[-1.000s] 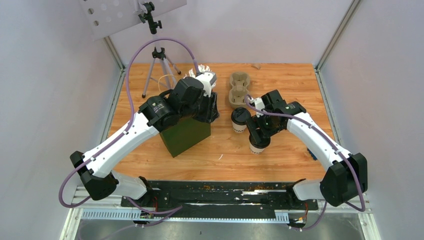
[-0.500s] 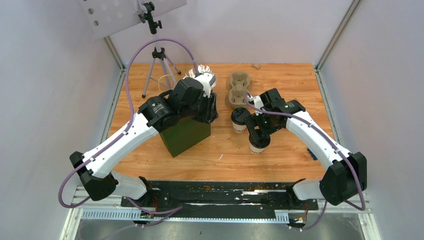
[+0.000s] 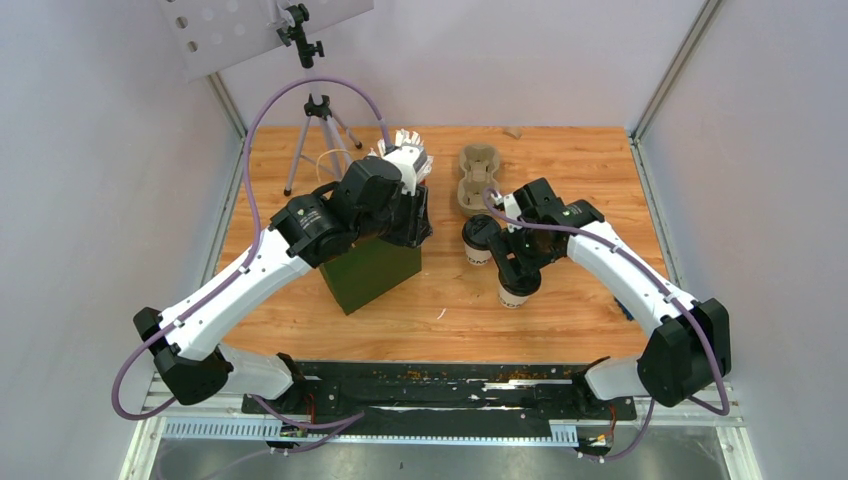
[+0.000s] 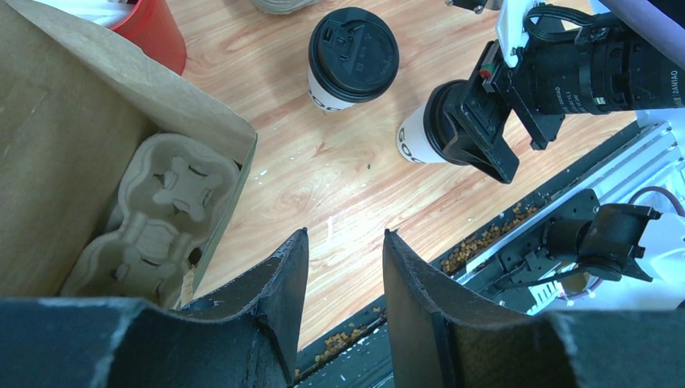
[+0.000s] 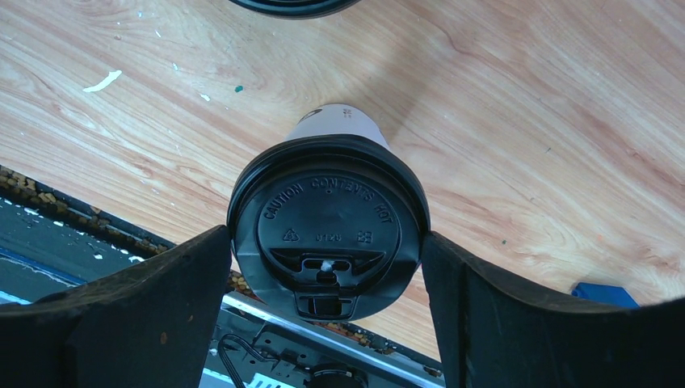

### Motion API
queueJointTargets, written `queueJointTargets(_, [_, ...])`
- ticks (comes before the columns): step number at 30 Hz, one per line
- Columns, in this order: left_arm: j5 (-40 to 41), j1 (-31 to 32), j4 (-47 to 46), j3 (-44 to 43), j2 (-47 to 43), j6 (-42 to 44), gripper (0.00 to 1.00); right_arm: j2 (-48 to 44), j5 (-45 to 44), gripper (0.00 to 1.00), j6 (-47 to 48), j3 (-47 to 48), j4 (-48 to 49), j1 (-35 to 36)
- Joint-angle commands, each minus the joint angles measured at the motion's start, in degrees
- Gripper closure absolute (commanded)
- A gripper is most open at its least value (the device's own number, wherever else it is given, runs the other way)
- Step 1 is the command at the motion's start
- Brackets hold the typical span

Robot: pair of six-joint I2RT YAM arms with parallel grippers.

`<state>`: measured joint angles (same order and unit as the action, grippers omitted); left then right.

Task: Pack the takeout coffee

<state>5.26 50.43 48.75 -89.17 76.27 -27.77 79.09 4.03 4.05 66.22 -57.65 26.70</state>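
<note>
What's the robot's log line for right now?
right gripper: around near cup lid, grip unclear | left gripper: open by bag | other cup: on table | one tray: inside bag

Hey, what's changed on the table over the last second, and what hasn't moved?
The right gripper closed in a little on the near cup; its fingers now look to touch the lid on both sides. The left gripper edged slightly back toward its base, still open and empty. The near cup, the far cup, the bag and the tray stayed put.
</note>
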Motion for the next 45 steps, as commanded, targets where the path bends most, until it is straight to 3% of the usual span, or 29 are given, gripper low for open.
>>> queueJointTargets(1, [1.1, -0.2, -0.1, 0.1, -2.3, 0.5, 0.53, 0.2, -1.3, 0.14, -1.2, 1.0, -0.5, 0.5])
queueJointTargets(15, [5.5, -1.0, 6.5, -1.2, -3.4, 0.3, 0.53, 0.0, -2.1, 0.14, -1.5, 1.2, -1.3, 1.3])
queueJointTargets(29, [13.8, -7.9, 25.4, -5.0, -11.8, -5.9, 0.50, -0.6, -1.6, 0.21, -1.5, 2.0, -2.7, 1.3])
queueJointTargets(39, [17.8, -9.8, 32.5, -6.3, -14.6, -9.5, 0.49, -1.2, -2.5, 0.21, -1.9, 6.3, -7.2, 1.3])
queueJointTargets(45, [17.1, -14.9, 34.5, -3.9, -16.7, -10.1, 0.48, -2.6, -1.9, 0.22, -2.6, 8.9, -9.8, 1.3])
